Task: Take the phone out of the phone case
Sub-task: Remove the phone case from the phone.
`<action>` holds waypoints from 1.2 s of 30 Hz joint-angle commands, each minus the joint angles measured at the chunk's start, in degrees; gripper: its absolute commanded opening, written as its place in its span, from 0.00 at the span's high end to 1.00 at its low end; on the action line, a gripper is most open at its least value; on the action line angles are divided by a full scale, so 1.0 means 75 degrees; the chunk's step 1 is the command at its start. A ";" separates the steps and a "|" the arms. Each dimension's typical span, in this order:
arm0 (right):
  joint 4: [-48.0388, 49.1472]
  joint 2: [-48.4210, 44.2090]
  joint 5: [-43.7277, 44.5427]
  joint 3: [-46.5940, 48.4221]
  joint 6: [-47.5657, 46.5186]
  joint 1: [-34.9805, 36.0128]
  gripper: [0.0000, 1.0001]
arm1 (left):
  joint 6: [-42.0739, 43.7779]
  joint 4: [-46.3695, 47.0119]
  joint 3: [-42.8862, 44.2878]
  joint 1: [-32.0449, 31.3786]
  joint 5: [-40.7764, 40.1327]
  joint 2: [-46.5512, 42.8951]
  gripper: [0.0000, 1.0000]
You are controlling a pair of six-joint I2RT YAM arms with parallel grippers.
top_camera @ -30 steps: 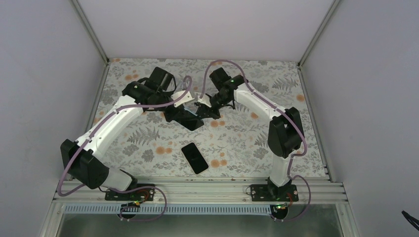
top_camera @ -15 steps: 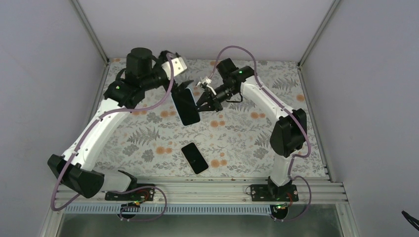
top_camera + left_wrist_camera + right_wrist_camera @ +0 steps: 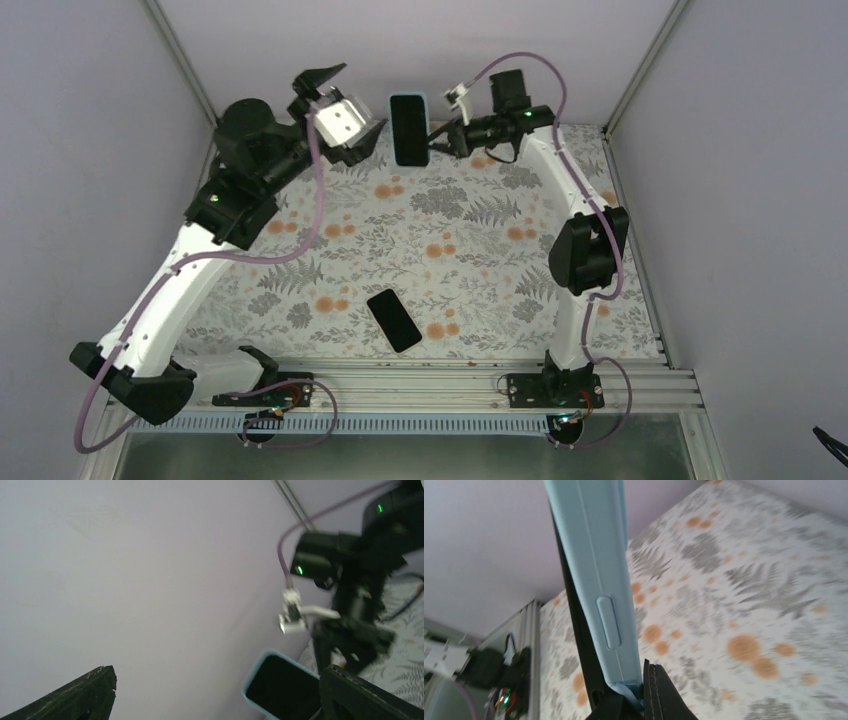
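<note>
my right gripper clamps the phone case, phone inside, aloft at the far side; my left gripper gapes just left.

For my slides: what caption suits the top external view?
Right hand holds the black-screened phone in its translucent light-blue soft case; left hand open beside it.

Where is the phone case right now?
Top view: the phone case is aloft near the back wall's middle, pinched by the right gripper, with the open left gripper just to its left.
</note>
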 commanded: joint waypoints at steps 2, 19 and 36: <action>0.1598 -0.0111 -0.0206 0.0806 0.1755 -0.0459 0.97 | 0.0738 0.1309 -0.1241 -0.0750 -0.1562 0.0430 0.00; 0.3291 -0.1711 0.1032 -0.1147 0.2649 -0.0375 0.97 | 0.0922 0.4874 -0.2318 -0.1604 -0.2825 0.2507 0.00; 0.3469 -0.2049 0.0927 -0.1407 0.2819 -0.0296 0.97 | 0.0891 0.5028 -0.2279 -0.1603 -0.2949 0.2953 0.00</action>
